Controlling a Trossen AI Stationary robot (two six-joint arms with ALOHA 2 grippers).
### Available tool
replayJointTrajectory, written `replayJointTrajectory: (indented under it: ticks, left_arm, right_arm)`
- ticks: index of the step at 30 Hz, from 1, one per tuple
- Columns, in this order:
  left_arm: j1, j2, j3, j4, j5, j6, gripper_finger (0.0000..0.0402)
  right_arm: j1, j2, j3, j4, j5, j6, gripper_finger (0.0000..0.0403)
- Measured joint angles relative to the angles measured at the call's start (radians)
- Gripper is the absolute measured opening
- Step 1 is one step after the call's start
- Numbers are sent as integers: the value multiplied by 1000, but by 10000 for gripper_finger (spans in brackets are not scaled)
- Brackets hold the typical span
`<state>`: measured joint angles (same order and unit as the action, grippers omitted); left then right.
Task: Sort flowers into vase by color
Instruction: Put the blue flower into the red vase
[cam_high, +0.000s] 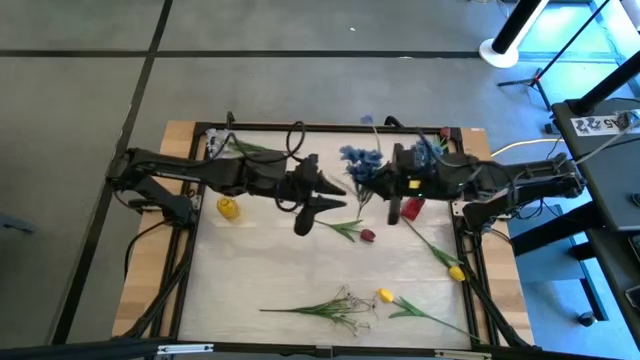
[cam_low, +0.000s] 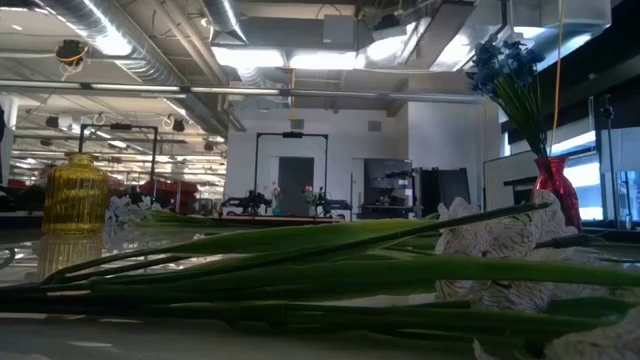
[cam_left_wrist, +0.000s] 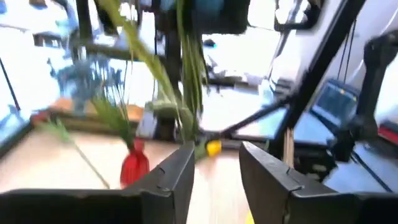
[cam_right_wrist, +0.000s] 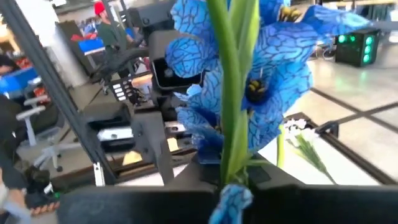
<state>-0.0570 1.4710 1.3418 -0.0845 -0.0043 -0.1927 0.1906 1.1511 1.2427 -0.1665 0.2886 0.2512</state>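
Grippers meet above mid-table from overhead: right gripper (cam_high: 372, 186) pinches a blue flower (cam_high: 357, 160) by its stem, likely a handover; left gripper (cam_high: 322, 196) stands spread beside it. Low view shows a red vase (cam_low: 556, 189) holding blue blooms. Right wrist view confirms the stem (cam_right_wrist: 231, 93) clamped. Table edges lie well clear.

I can read almost no text in these views. In the high view, a small white label (cam_high: 597, 123) with dark marks lies on the dark grey equipment table at the right edge, but its characters are too small for me to make out. I find no readable brand, number or sign on anything else.
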Motion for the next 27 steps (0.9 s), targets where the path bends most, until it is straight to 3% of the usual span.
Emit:
replayJointTrajectory:
  ticks: [5, 10, 16, 21, 27]
  left_arm:
    - [-2, -85, 0, -246, -13, -85, 138]
    - [-1, -113, 0, -340, -105, -185, 134]
    - [-2, -103, 0, -288, -240, -265, 126]
    - [-4, -79, 0, -160, -267, -350, 125]
    - [-20, -26, 0, 29, -291, -410, 125]
  right_arm:
    - [58, -116, 0, -182, -15, -48, 10]
    - [160, -249, 0, -374, 144, -53, 5]
    - [279, -400, -55, -531, 382, -39, 4]
    - [315, -536, -221, -506, 439, -30, 6]
    - [313, -677, -441, -341, 500, -100, 3]
